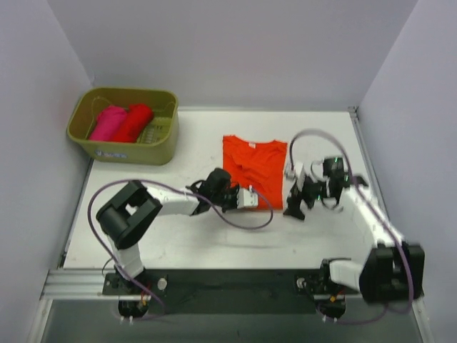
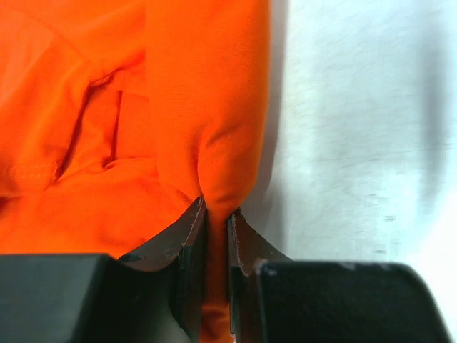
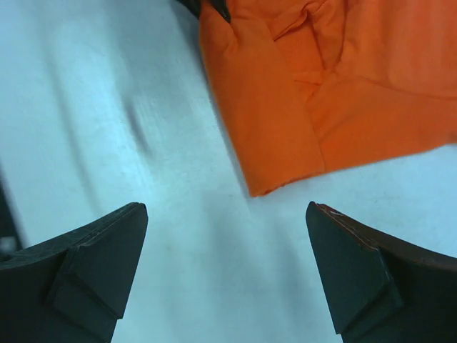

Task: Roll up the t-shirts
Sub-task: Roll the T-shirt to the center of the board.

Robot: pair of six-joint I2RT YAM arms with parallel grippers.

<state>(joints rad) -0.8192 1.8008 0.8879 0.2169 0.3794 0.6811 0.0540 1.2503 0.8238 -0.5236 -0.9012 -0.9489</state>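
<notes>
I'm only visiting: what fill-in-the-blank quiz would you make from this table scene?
The orange shirt lies on the ___.
The left gripper pinches it; the right gripper holds ___.
The pink shirt and red shirt sit in the ___.
Missing: table; nothing; basket.

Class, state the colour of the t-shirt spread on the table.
The t-shirt is orange-red, clearest in the left wrist view.

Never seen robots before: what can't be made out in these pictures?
- Top view: left end effector covers the orange-red t-shirt's near edge.
- Left wrist view: fingers hide the pinched cloth's end.
- Right wrist view: frame edges crop the shirt.
- Top view: basket's rolled shirts too small for detail.
</notes>
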